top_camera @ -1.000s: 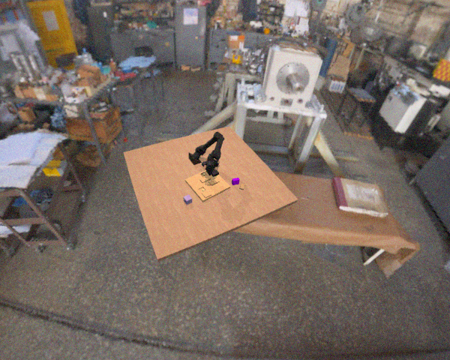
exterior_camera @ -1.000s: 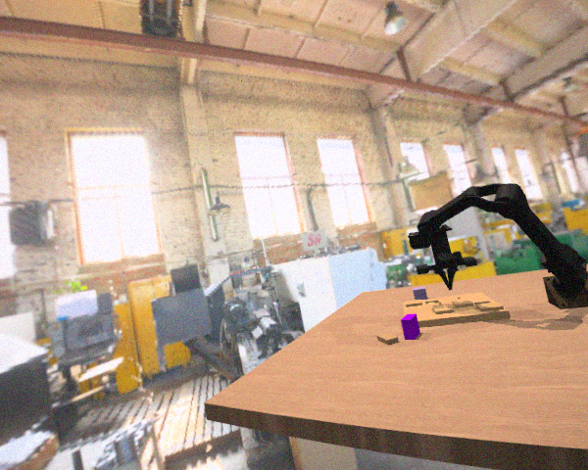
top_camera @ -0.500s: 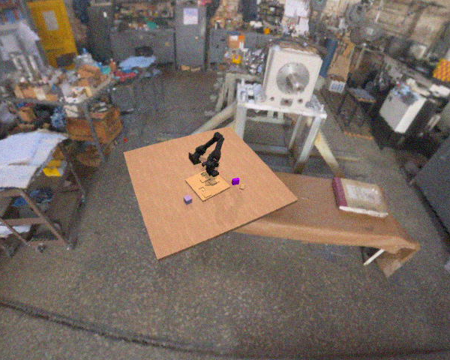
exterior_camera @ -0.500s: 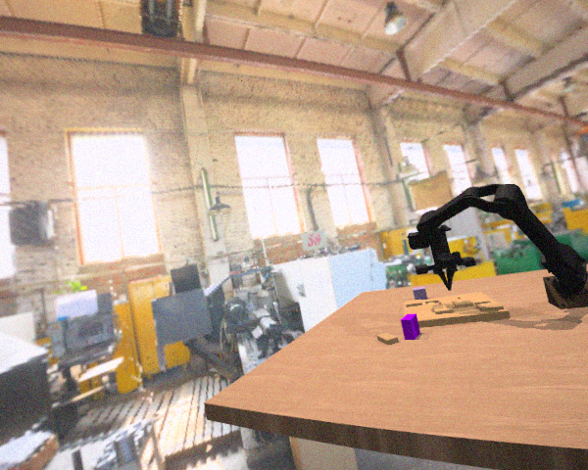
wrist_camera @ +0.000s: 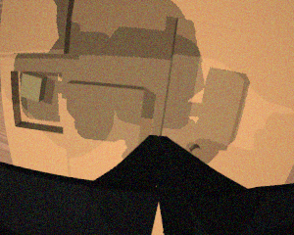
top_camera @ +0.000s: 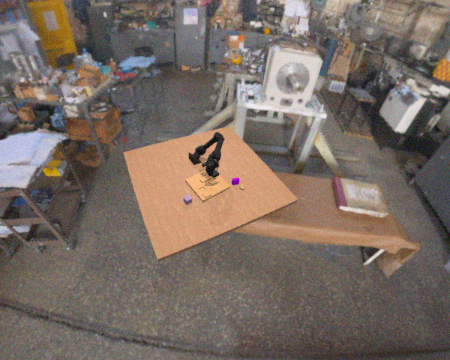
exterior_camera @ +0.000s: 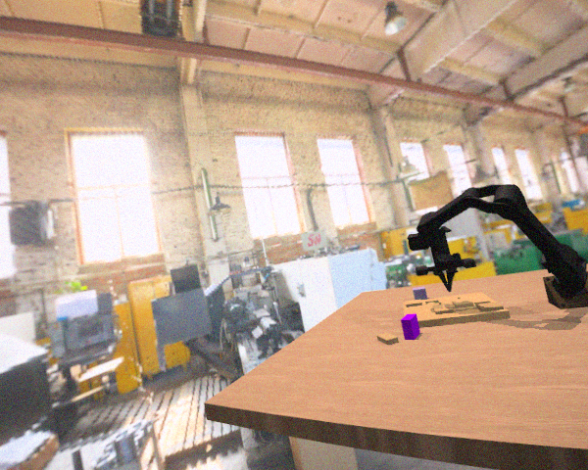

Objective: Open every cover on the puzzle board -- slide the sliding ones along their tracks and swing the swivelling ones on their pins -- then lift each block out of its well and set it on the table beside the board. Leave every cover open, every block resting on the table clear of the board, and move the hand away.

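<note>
The puzzle board (top_camera: 219, 189) (exterior_camera: 462, 317) (wrist_camera: 274, 88) lies on the table. My gripper (top_camera: 214, 176) (exterior_camera: 449, 290) (wrist_camera: 157, 144) is shut and empty, pointing down just above the board. In the wrist view a grey-green block (wrist_camera: 31, 87) sits in a square well at the board's left. A flat chamfered piece (wrist_camera: 222, 108), apparently a cover, lies right of the fingertips beside a small dark round spot. A purple block (top_camera: 235, 181) (exterior_camera: 410, 326) and a lavender block (top_camera: 187, 199) (exterior_camera: 419, 293) rest on the table, clear of the board. The fingers and shadows hide part of the board.
A small flat wooden piece (top_camera: 241, 187) (exterior_camera: 387, 338) lies on the table near the purple block. The arm's base (top_camera: 194, 158) (exterior_camera: 573, 292) stands on the table beyond the board in the top view. The table (top_camera: 166, 232) (exterior_camera: 486, 379) has a near edge in the top and exterior views.
</note>
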Motion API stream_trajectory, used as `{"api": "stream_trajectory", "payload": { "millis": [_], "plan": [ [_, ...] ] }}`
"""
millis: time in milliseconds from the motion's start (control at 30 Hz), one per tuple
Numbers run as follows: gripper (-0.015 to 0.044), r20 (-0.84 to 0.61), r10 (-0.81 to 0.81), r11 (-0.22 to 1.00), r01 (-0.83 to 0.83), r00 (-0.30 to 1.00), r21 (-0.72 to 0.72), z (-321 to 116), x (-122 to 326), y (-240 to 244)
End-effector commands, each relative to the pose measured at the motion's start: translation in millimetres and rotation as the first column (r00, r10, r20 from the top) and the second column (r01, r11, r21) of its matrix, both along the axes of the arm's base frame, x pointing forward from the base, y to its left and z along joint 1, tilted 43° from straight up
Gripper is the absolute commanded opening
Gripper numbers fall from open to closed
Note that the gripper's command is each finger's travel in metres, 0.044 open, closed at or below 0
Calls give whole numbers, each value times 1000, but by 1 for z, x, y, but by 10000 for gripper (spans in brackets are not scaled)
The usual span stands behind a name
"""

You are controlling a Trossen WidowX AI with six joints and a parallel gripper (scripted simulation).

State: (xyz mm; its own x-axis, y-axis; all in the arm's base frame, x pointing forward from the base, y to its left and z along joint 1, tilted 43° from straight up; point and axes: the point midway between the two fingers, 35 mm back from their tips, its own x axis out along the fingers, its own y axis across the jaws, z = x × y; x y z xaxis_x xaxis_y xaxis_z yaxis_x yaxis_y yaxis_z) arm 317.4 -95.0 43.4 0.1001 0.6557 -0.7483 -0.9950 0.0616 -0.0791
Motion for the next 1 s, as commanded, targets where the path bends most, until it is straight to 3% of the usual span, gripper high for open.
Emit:
{"api": "stream_trajectory", "payload": {
  "millis": [0,967],
  "plan": [
    [0,-1,-5,1000,5,1000,5,-3,1,3],
    [0,-1,-5,1000,5,1000,6,-24,4,22]
  ]
}}
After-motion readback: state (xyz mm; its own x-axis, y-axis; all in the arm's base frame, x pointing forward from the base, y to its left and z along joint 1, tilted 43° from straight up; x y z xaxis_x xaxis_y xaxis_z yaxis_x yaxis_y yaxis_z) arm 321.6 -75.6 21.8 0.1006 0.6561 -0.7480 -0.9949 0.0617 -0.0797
